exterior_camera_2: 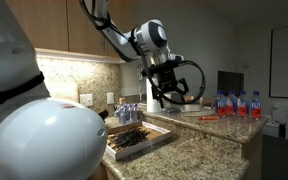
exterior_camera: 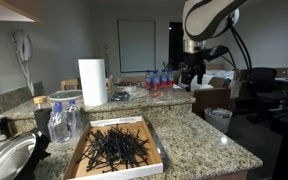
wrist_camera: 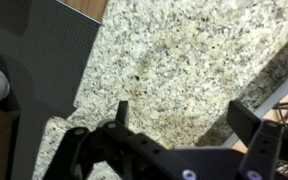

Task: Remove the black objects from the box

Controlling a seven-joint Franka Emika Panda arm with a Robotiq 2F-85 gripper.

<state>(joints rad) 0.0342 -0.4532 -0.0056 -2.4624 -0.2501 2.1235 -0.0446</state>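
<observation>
A flat open box lies on the granite counter and holds a pile of thin black objects. Both also show in an exterior view: the box and the black pile. My gripper hangs high above the far side of the counter, well away from the box, as both exterior views show. In the wrist view the gripper is open and empty, with bare granite below it. A pale edge at the right of the wrist view may be the box.
A paper towel roll stands behind the box. Clear plastic bottles stand beside it and a metal pot lid lies at the near corner. Blue-capped water bottles stand on the raised counter. A bin sits beyond the counter's edge.
</observation>
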